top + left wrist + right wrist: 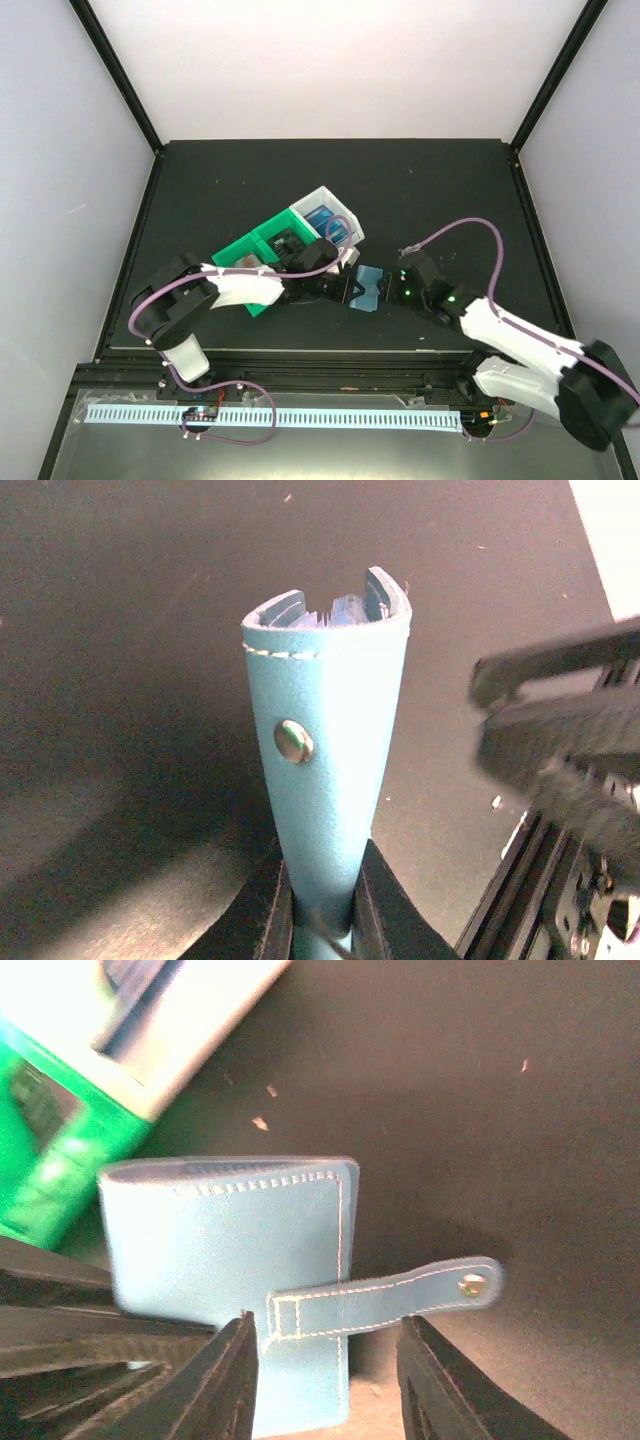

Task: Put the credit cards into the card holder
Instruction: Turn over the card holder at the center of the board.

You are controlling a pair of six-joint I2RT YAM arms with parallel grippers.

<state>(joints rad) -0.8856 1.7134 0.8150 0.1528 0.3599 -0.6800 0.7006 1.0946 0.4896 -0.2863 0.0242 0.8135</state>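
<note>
The teal-blue card holder point(370, 286) lies between both arms, just in front of the bins. My left gripper point(347, 289) is shut on one end of it; in the left wrist view the card holder point(325, 730) rises from between the fingers point(262, 910) with its snap stud facing the camera. My right gripper point(396, 290) stands open around the other end. In the right wrist view its fingers point(228, 1380) flank the card holder point(220, 1240), whose strap point(385, 1295) hangs loose. Blue credit cards point(323, 217) lie in the white bin and a dark one point(288, 241) in the green bin.
A green bin point(243, 252) and a white bin point(338, 207) stand joined behind the left arm, close to the card holder. The black mat ends in a raised frame point(150, 200) on all sides but the back, where it meets a white wall. The right gripper point(560, 720) shows blurred at the left wrist view's right edge.
</note>
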